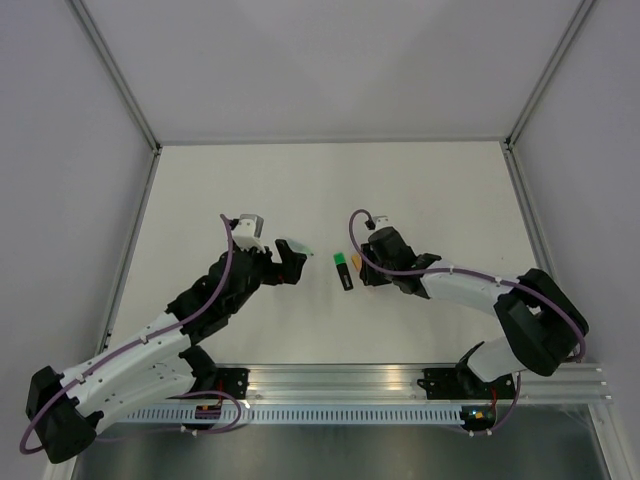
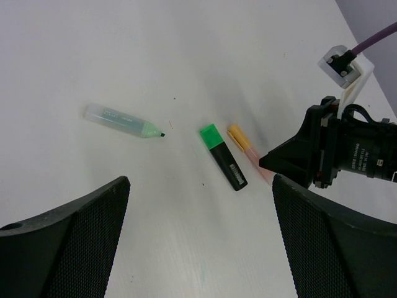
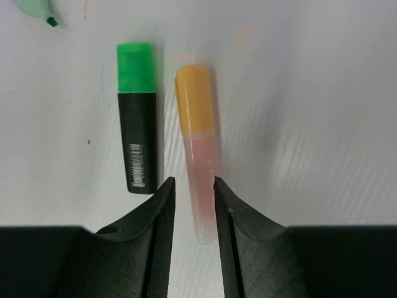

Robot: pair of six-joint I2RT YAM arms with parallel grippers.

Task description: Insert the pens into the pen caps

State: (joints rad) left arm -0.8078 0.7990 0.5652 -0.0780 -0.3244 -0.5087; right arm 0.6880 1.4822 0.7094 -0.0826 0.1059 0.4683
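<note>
Closest to the lens in the left wrist view, the left tool (image 2: 200, 205) stands wide open and holds nothing, its mesh-faced fingers (image 2: 80, 236) framing the white table (image 1: 420, 190). Ahead of it and off to the left lies the pale green pen (image 2: 121, 120). It is uncapped, with a translucent barrel, and its dark-edged nib points right toward the other two pens. No pale green cap shows in any view. Next comes the black pen (image 2: 226, 162), flat on the table, its green cap (image 2: 211, 135) seated on the far end and a barcode label on the barrel. Just beside it, nearly parallel and apart from it, lies the orange-pink pen (image 3: 201, 180) with its orange cap (image 3: 194, 99) on. The right tool (image 3: 193, 186) is narrowly parted and straddles this pen's bare pink rear. The long axis runs straight away between the fingers, cap end farthest. A sliver of table shows beside the barrel, so the grip is judged no longer clamped. The right arm is nearer this pair, and the left arm is nearer the uncapped pen.
</note>
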